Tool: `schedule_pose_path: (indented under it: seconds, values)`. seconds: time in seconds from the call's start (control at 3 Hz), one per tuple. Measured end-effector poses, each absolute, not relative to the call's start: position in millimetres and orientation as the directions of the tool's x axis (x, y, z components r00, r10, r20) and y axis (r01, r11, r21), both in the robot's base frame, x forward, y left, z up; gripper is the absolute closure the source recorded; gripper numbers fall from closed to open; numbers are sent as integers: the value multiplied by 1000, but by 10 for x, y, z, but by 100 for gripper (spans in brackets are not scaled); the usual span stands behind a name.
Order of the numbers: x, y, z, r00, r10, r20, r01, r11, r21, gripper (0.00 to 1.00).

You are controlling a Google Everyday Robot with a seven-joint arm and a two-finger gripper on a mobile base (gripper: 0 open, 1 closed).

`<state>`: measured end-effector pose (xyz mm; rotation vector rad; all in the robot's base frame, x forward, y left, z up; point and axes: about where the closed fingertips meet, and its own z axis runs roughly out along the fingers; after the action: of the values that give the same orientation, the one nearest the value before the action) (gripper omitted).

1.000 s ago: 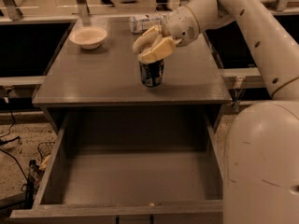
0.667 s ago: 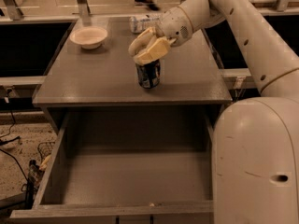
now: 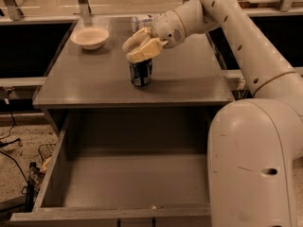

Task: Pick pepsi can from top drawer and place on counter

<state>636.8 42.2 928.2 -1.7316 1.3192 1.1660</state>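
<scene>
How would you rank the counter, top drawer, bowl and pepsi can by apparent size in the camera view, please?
1. top drawer and counter: alike, drawer nearer, so unranked.
2. bowl, barely ahead.
3. pepsi can, held in the claw just above the counter.

I read a matt grey counter (image 3: 94, 82) and a smooth top drawer (image 3: 132, 181). My gripper (image 3: 142, 52), cream plastic, holds the glossy pepsi can (image 3: 140, 74).

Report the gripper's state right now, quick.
Gripper: at the top of the pepsi can, which it holds upright just above the counter; closed.
</scene>
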Motion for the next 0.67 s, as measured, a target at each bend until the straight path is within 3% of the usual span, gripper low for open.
schedule_pose_path:
  seconds: [0.67]
  values:
    - [6369, 462, 9218, 34, -411, -911, -960, -268, 85, 100]
